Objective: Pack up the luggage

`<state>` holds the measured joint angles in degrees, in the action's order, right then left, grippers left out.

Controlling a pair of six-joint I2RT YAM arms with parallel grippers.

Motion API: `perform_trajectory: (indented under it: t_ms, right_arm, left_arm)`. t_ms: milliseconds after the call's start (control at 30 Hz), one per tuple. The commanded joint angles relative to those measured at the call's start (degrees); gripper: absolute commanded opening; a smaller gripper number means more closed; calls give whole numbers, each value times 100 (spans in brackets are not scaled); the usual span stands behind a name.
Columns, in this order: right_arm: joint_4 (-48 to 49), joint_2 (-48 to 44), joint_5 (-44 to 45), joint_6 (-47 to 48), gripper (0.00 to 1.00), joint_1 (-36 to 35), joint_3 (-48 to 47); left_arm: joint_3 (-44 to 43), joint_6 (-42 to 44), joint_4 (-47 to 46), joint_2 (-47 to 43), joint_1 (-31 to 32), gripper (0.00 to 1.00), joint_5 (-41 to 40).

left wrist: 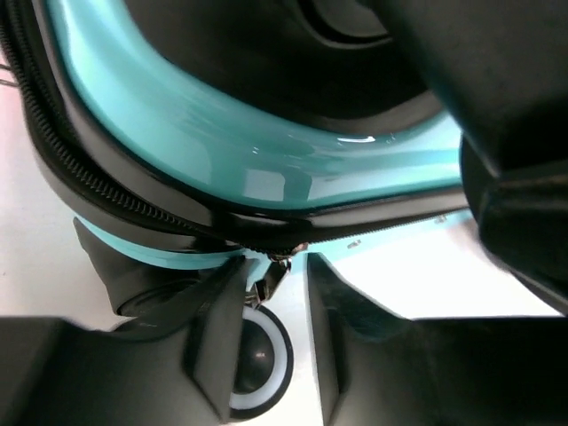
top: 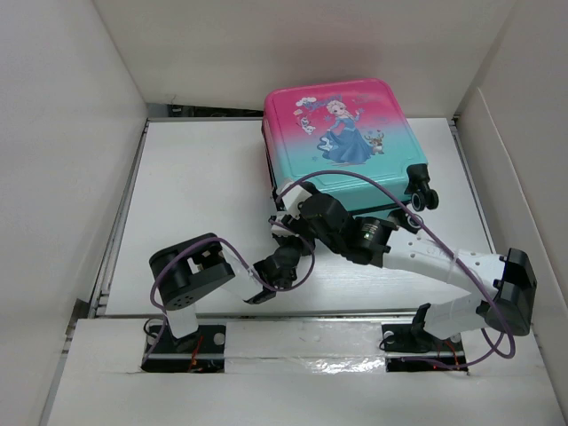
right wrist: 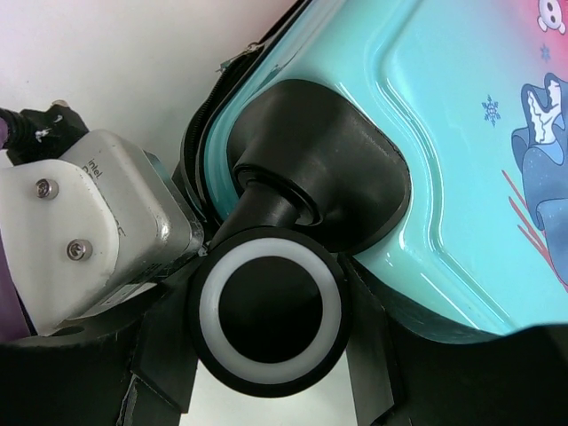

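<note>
Right tool (right wrist: 271,293) clamps luggage (right wrist: 461,177) wheel (right wrist: 269,311); left tool (left wrist: 273,302), zipper (left wrist: 268,280) contact unclear.

Robot lab cell: white walls (top: 62,133) boxing white table (top: 195,177).

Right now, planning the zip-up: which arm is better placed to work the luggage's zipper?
Left. The left end effector straddles the zipper pull on the luggage; the right end effector is clamped on a wheel.
</note>
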<state>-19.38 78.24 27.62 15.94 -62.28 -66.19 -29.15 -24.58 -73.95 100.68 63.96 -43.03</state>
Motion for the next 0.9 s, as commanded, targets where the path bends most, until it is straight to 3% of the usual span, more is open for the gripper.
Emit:
perform_trajectory:
  t_ms: [0,67,167,533,733,867]
  right_arm:
    - [1102,-440,-1504,-381,0,-662,-254]
    - [1190,-520,-1514,-408,0,-829,-114]
    - [1304,-739,-1505,-496,0,-829,114]
    - [1358,-1223,-697,-785,0,-829,713]
    - [1261,-1889,-512,-944,0,-557,1265]
    - [990,-2347,-371,-953,0,-495,1468]
  left_arm:
    - [-785,893,-1938,48,-112,27,-548]
    - [-838,1034,-2070,39,-173,13,-742]
    - [-769,1051,-2088,-66,-288,0,-778]
    - [215,1359,-1817,-821,-288,0,-698]
    - [989,1298,-745,-1856,-350,0,-927]
    - [1227,1018,622,-2710,-350,0,-918]
